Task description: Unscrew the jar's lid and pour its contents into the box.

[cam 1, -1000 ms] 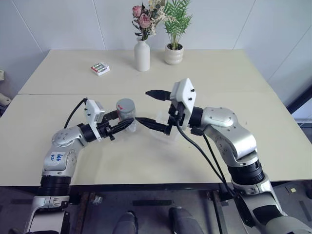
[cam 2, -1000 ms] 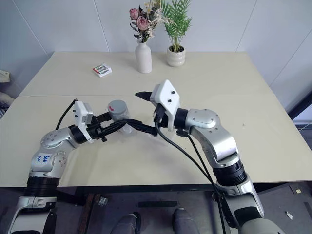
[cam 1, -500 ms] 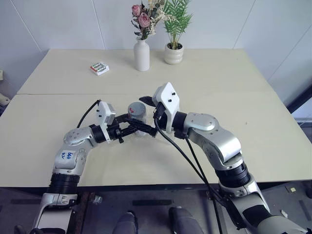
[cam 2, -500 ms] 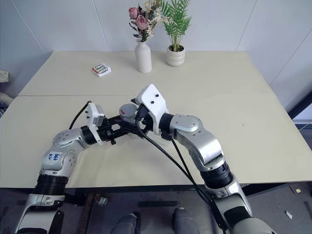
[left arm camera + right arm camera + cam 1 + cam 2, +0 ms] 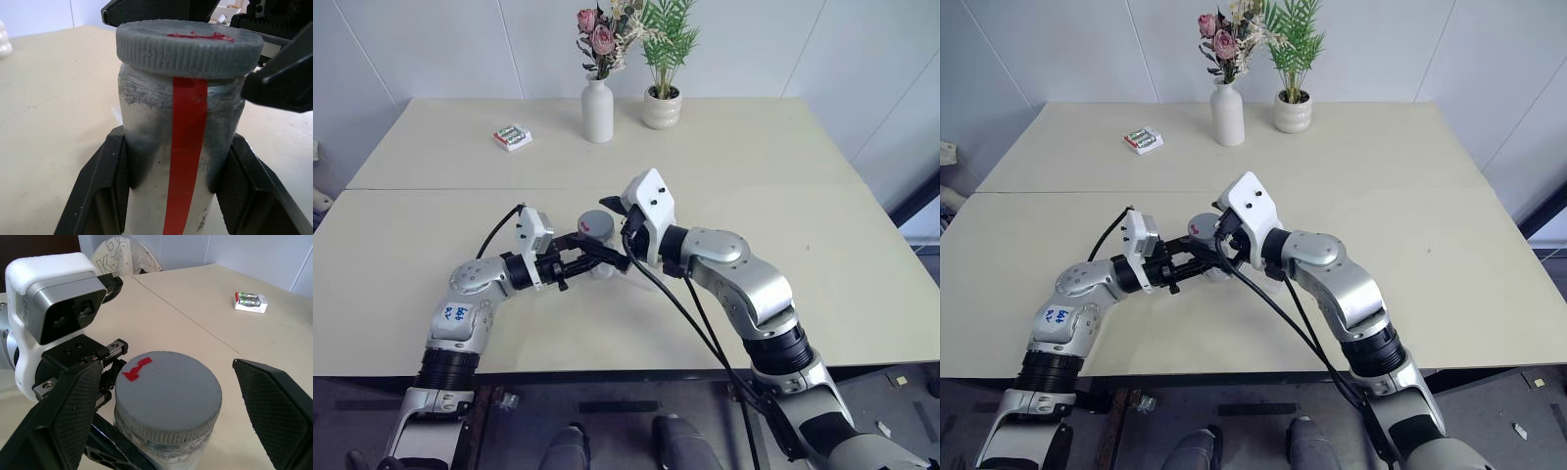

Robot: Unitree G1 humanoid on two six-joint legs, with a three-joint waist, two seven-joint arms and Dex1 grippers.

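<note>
My left gripper (image 5: 589, 251) is shut on the jar (image 5: 146, 147), a grey cylinder with a red strip down its side, and holds it upright just above the table. The grey ribbed lid (image 5: 168, 389), marked with a red arrow, sits on the jar's top. My right gripper (image 5: 168, 367) is open, with one black finger (image 5: 73, 411) on each side of the lid and a gap at both sides. The contents are hidden inside the jar. The box is hidden behind my arms.
A white vase of flowers (image 5: 597, 110) and a small potted plant (image 5: 662, 108) stand at the back of the cream table (image 5: 803, 166). A small red-green-white pack (image 5: 512, 137) lies at the back left. A seam (image 5: 421, 189) runs across the table.
The left gripper has carried the jar to the right. The right gripper has come left and down, and its open fingers now straddle the lid.
</note>
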